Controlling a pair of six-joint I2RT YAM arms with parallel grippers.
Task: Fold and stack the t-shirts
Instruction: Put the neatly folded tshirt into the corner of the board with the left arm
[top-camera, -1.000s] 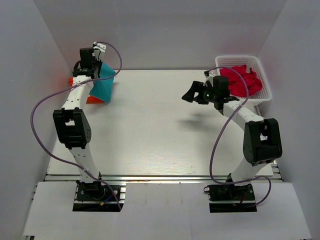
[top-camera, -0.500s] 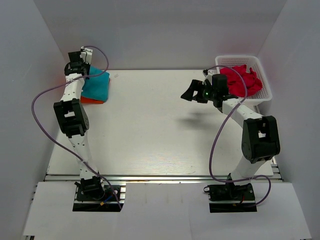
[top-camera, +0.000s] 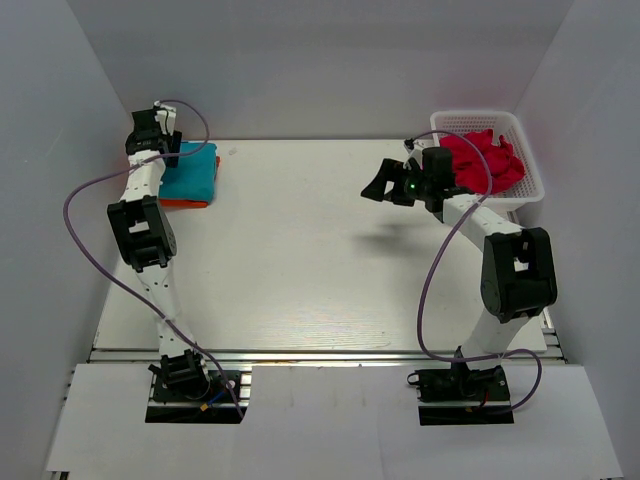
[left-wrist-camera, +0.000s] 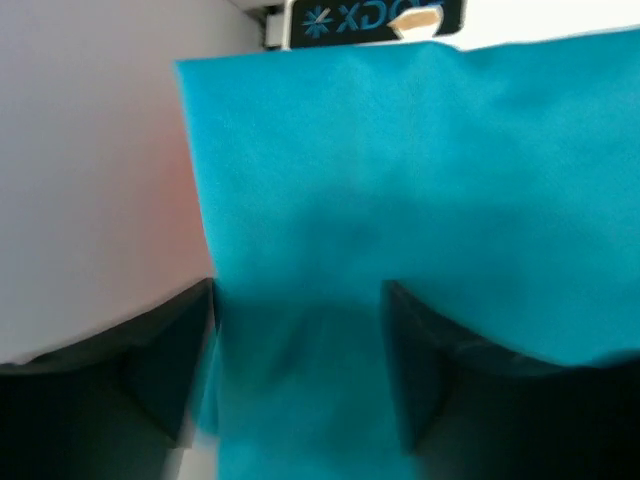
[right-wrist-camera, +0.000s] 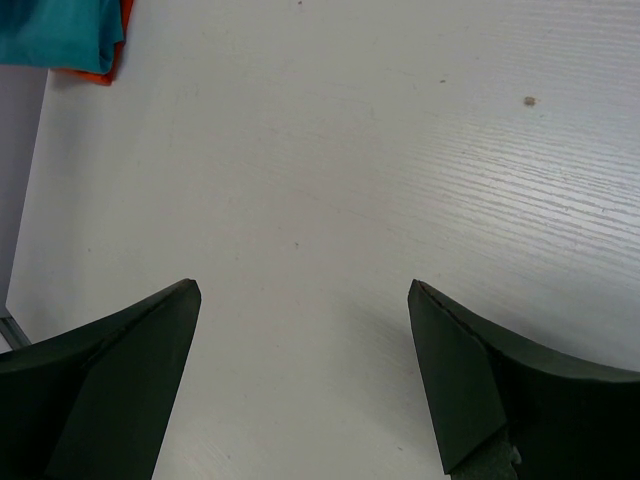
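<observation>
In the top external view, the left pincer is seen at the far left corner of the bench, over the far edge of the folded teal t-shirt. That shirt is laid on the orange t-shirt, of which only a near strip is shown. The right pincer is held spread above bare bench, right of the middle, beside a white basket filled with red cloth.

In the left wrist view, the pincer is shown spread, with teal cloth filling the gap between the fingers. Whether the cloth is touched cannot be told.

In the right wrist view, the pincer is seen wide open with nothing held. Only bench lies below it, and a corner of the teal shirt over the orange edge is caught at the upper left.
</observation>
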